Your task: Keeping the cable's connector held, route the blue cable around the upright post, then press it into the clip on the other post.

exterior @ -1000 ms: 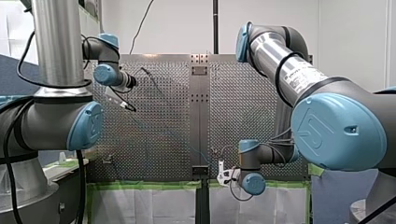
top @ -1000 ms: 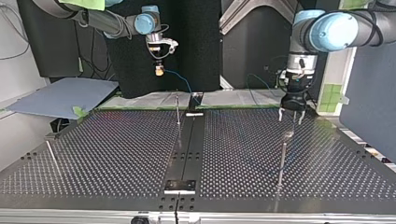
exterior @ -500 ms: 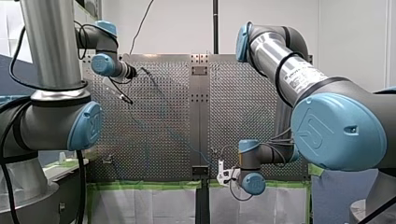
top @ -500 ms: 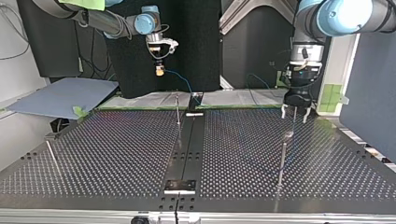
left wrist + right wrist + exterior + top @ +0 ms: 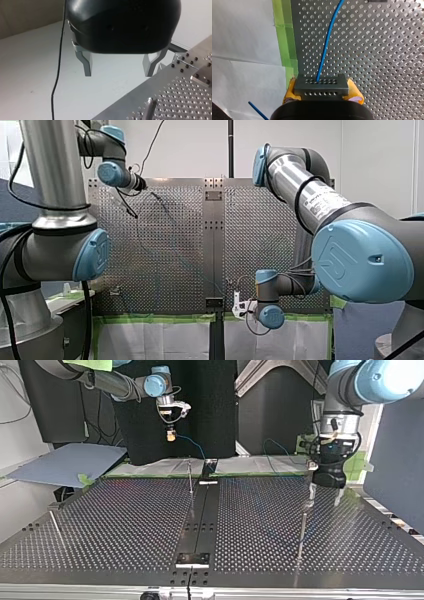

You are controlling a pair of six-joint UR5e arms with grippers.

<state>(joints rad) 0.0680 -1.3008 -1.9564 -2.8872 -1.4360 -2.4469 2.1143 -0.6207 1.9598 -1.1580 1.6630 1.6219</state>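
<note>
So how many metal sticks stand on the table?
3 posts: one in the middle, one near the top view's left edge, one at its right by my left hand. More may be hidden.

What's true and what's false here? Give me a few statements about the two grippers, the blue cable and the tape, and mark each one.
1. My right gripper is clamped on the connector. True.
2. My left gripper holds the blue cable. False: it is open, with nothing in it.
3. The blue cable leaves the connector and runs on over the perforated table. True.
4. The tape along the table's edge is red. False: it is green.
</note>
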